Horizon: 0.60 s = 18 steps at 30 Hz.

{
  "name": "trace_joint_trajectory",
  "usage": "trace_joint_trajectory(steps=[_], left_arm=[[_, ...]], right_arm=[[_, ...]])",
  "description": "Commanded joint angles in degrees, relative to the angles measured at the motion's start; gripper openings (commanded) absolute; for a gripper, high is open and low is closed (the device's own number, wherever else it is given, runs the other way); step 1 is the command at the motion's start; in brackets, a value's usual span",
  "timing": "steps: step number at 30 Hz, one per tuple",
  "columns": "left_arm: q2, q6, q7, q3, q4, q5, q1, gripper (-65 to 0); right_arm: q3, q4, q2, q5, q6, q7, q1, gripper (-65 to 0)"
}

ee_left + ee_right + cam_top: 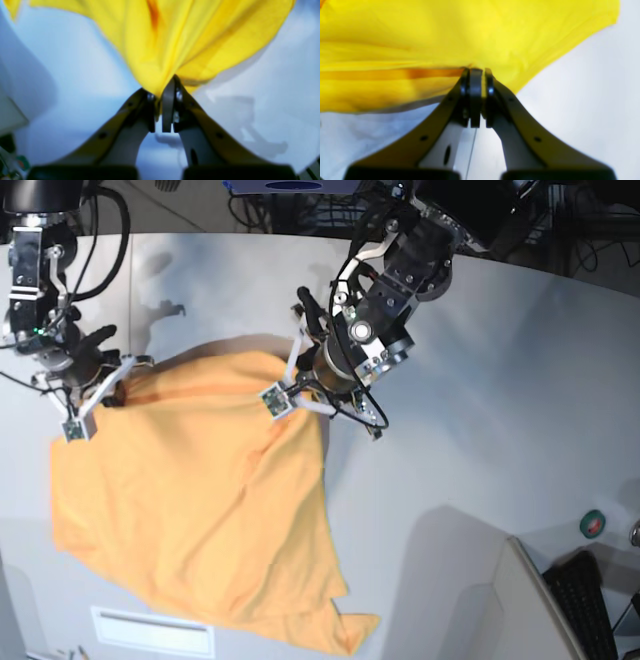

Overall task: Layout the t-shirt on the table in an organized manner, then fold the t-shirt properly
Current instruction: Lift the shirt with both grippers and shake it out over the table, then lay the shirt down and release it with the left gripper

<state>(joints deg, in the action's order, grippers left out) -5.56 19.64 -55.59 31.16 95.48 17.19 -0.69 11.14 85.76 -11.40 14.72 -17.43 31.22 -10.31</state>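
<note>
Over the table's (480, 410) left half the t-shirt (200, 510) hangs spread, light orange, rumpled, its lower corner trailing toward the near edge. Wrist views are blurred. Left gripper (161, 100) and right gripper (476, 75) each pinch bunched cloth.

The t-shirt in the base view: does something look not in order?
Yes. The t-shirt is not flat: both grippers pinch its upper edge, the cloth sags between them in diagonal folds, and one lower corner trails off askew on the table.
</note>
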Motion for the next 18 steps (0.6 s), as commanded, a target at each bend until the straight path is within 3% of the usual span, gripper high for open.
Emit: trace_joint_trajectory(steps=[1,5,9,11,12,16,18], left_arm=[[0.42,-0.52,0.08,-0.26,0.83,0.70,0.29,-65.0],[-0.02,-0.61,-0.01,-2.01,1.18,0.44,-3.05,-63.7],[-0.28,-0.61,-0.01,-4.56,1.18,0.26,-5.86,-26.2],[-0.28,-0.61,-0.01,-8.26,1.18,0.26,-8.15,-11.5],[-0.28,-0.52,0.08,-10.10,1.18,0.26,-9.29,-7.7],[-0.02,-0.52,0.43,-17.84,1.62,-0.27,-12.01,-6.4],[-0.11,-0.52,0.43,-21.62,2.85,-3.52,-11.75,-6.6]], right_arm=[[0.60,0.71,-1.39,-0.61,0.86,-1.29,-0.11,-65.0],[0.69,0.71,-1.39,-0.61,0.95,-1.29,-1.87,-65.0],[0.69,0.71,-1.66,-0.61,1.04,-1.20,-3.36,-65.0],[0.69,0.71,-1.66,-0.70,1.04,-1.20,-3.80,-65.0],[0.69,0.62,-1.66,-0.70,1.04,-1.20,-3.98,-65.0],[0.78,0.62,-1.92,-0.70,1.04,-1.20,-4.68,-65.0],[3.15,0.62,-1.83,-0.70,1.04,-1.20,-4.95,-65.0]])
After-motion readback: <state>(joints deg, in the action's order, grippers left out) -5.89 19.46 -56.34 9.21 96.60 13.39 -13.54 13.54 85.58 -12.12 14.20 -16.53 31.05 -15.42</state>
